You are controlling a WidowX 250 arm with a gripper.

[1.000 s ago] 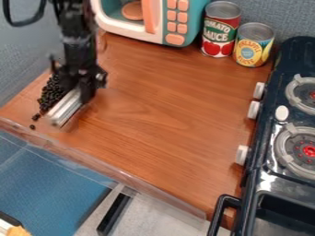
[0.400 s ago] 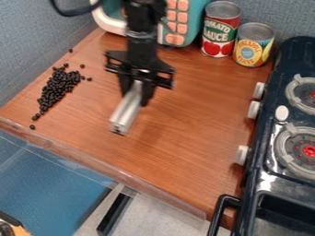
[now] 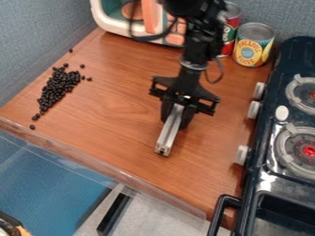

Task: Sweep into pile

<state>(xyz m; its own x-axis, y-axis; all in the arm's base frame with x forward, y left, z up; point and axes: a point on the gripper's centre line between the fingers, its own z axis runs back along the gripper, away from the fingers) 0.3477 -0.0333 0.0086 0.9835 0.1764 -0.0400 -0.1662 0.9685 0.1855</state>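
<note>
From where I'm standing, the cam's up high over the claw (image 3: 177, 123), angled down at a slant. It faces past the claw to the toy microwave (image 3: 102, 18) and wall (image 3: 265, 11) behind. Kinda mid-range imo, far enough back to catch the whole claw plus part of the stove (image 3: 307, 122) on the frame's right of it.

Bright, w/ glare on stove (image 3: 277, 182).
</note>
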